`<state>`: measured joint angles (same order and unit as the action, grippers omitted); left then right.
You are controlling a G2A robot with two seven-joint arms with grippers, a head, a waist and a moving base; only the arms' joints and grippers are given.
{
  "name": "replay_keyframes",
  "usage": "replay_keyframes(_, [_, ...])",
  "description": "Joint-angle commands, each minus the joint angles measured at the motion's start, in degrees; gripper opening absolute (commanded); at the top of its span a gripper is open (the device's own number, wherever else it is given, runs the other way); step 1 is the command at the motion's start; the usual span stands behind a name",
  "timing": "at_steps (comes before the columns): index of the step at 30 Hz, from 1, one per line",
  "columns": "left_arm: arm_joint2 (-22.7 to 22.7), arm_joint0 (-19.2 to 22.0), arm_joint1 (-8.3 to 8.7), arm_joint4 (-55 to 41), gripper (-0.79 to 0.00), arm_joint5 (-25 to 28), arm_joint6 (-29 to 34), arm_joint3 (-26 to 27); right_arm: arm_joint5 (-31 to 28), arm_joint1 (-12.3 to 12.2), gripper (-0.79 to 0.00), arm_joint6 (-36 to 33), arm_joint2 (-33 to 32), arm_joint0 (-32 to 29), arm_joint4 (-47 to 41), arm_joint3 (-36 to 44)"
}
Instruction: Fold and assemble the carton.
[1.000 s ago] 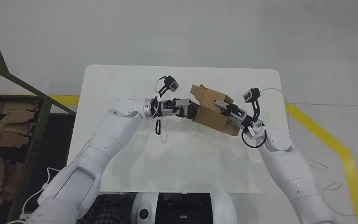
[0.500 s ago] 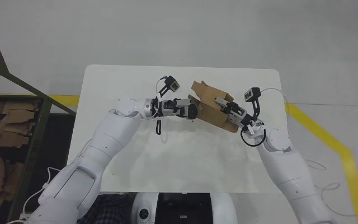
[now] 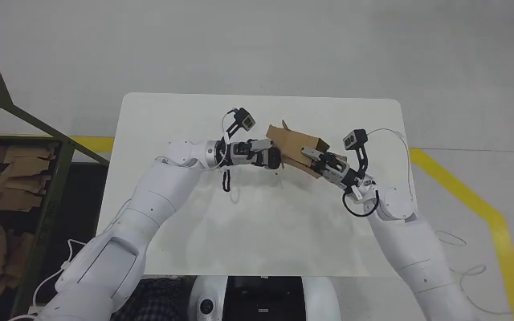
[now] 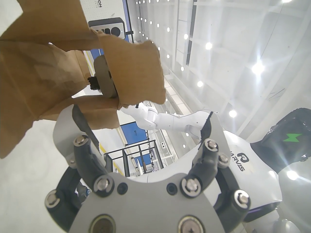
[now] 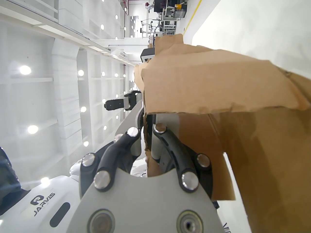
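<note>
1. Carton (image 3: 295, 147), tilted and partly opened, is near the desk's (image 3: 177, 233) far edge.
2. Right gripper (image 5: 147, 120): fingers pinch the carton's edge.
3. Left gripper (image 4: 142, 112): fingers spread open beside the carton.
4. The ends look unclosed, so most of the folding seems left.

table: white rounded-corner rectangular tabletop (image 3: 161, 233), standing on pale grey smooth floor (image 3: 257, 40) | marking: yellow painted floor stripe (image 3: 454, 186), passing the table's right side | storage: flat brown cardboard sheets (image 3: 24, 172), stacked left of the table, apart from it | frame: dark green slanted metal bar (image 3: 32, 120), crossing near the sheets | overhead: round white ceiling lamps (image 4: 257, 68)
</note>
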<state>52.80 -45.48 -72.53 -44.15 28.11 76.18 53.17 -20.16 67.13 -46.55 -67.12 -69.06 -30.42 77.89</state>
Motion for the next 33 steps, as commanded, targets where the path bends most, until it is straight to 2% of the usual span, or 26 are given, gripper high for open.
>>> replay_keyframes(1, [0.1,0.03,0.01,0.02,0.0,0.1,-0.1,-0.11,0.23,-0.05,-0.785,-0.24,-0.1,-0.34,0.38,0.35])
replay_keyframes(19, [1.29,-0.6,0.39,0.34,0.0,0.6,-0.6,1.26,0.51,-0.05,-0.785,2.99,-1.03,-2.14,3.26,1.48])
replay_keyframes(33, [1.06,-0.21,1.13,6.24,0.0,3.51,-3.51,1.42,3.34,-0.64,-0.785,0.97,-2.12,-2.72,7.84,2.91])
